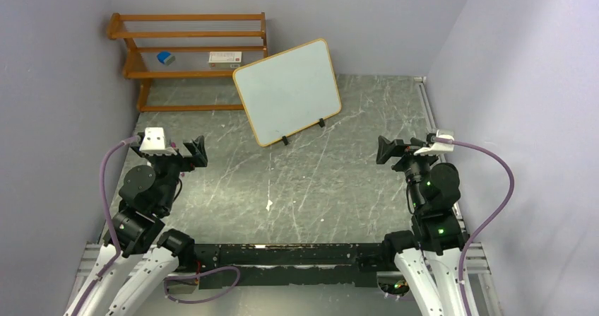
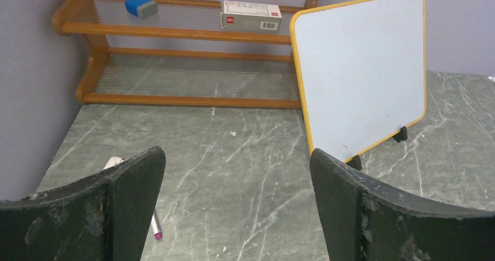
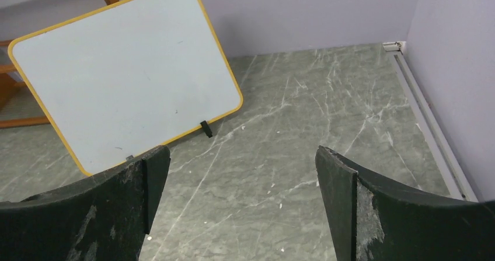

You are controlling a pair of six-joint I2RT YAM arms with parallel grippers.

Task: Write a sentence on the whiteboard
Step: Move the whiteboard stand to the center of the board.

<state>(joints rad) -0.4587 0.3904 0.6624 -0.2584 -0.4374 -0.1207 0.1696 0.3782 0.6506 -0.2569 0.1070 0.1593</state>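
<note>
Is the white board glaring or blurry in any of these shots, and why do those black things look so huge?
Top view: soft, even light, no glare on the whiteboard. Left wrist view: it is sharp; the left gripper's fingers loom large only because they sit close to the lens. Right wrist view: likewise for the right gripper's fingers.

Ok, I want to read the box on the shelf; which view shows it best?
Left wrist: the box is largest there, its printed label facing the camera. Top external shows it small; right wrist does not show it.
</note>
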